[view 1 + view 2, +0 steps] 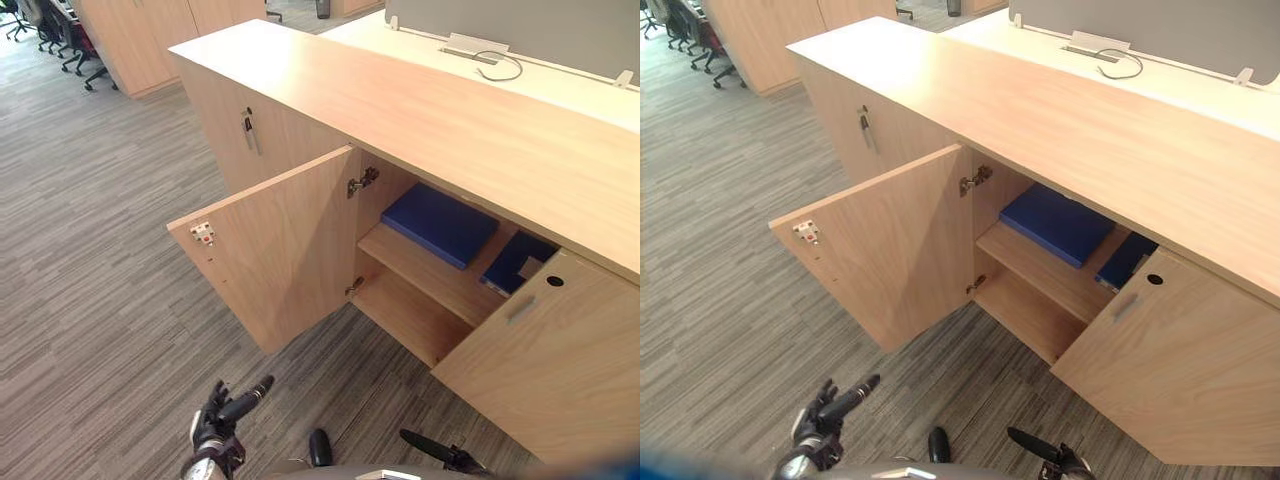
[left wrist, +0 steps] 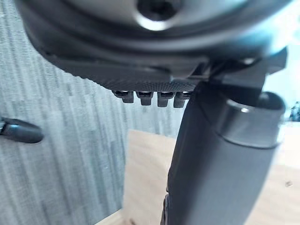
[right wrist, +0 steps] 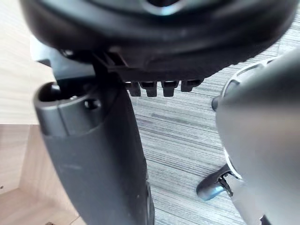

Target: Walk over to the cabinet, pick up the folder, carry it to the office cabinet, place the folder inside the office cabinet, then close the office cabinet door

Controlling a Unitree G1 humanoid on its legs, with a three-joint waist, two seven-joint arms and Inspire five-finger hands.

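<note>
A blue folder (image 1: 440, 225) lies flat on the upper shelf inside the open wooden cabinet (image 1: 450, 120). A second blue folder (image 1: 515, 262) lies to its right, partly hidden by the right door (image 1: 555, 355). The left door (image 1: 275, 255) is swung wide open toward me, and the right door is shut. My left hand (image 1: 225, 415) hangs low over the carpet in front of the left door, with its fingers (image 2: 150, 97) relaxed and holding nothing. My right hand (image 1: 440, 452) is low in front of the right door, also open and empty, its thumb (image 3: 93, 159) large in its wrist view.
A closed cabinet door with a key (image 1: 249, 130) sits left of the open one. Behind the cabinet is a desk (image 1: 560, 80) with a cable and a grey partition. Office chairs (image 1: 60, 35) and more cabinets stand far off at the upper left. Grey carpet lies in front.
</note>
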